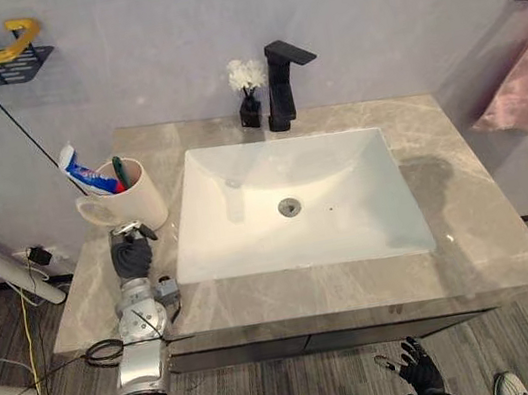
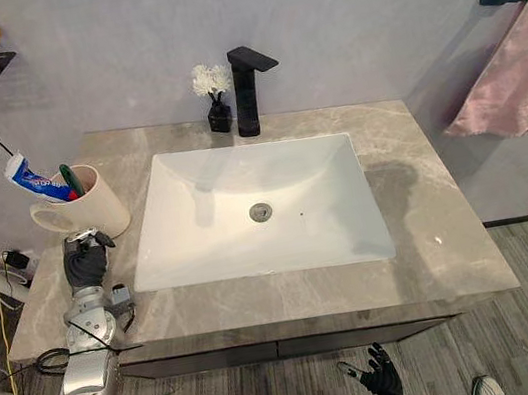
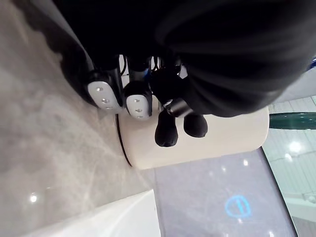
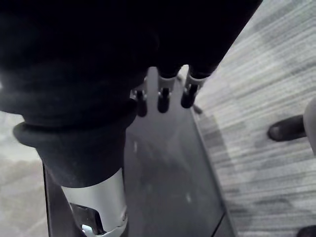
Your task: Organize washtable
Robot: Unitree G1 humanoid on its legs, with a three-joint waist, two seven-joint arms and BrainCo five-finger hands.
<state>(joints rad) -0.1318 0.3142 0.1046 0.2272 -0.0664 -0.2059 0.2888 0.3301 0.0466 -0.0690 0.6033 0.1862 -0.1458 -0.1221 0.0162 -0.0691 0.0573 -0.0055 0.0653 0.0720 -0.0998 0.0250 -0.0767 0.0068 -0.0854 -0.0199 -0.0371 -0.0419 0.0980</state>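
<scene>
Left hand (image 1: 131, 253) is held low over the left front of the countertop (image 1: 473, 233). Its fingers (image 3: 139, 101) are nearly closed and nothing is gripped. The cream mug (image 1: 135, 199) is placed just past the dark fingertips, towards the wall, upright, with its handle turned outward to the left. Whether the tips are touching its side cannot be told. A toothpaste tube (image 1: 86, 174) and a green toothbrush (image 1: 120, 171) are stood inside it, leaning left. The mug is judged the target: the hand is lined up right behind it, likely for a grasp or a push, and an upright carry would be needed so the contents are kept in. Right hand (image 1: 415, 366) is hung below the counter front, fingers straight and slack, empty, judged idle. Further out, the white sink (image 1: 229, 229) is set just right of the mug, with the black faucet (image 1: 280, 83) and a small flower vase (image 1: 248, 97) behind it.
</scene>
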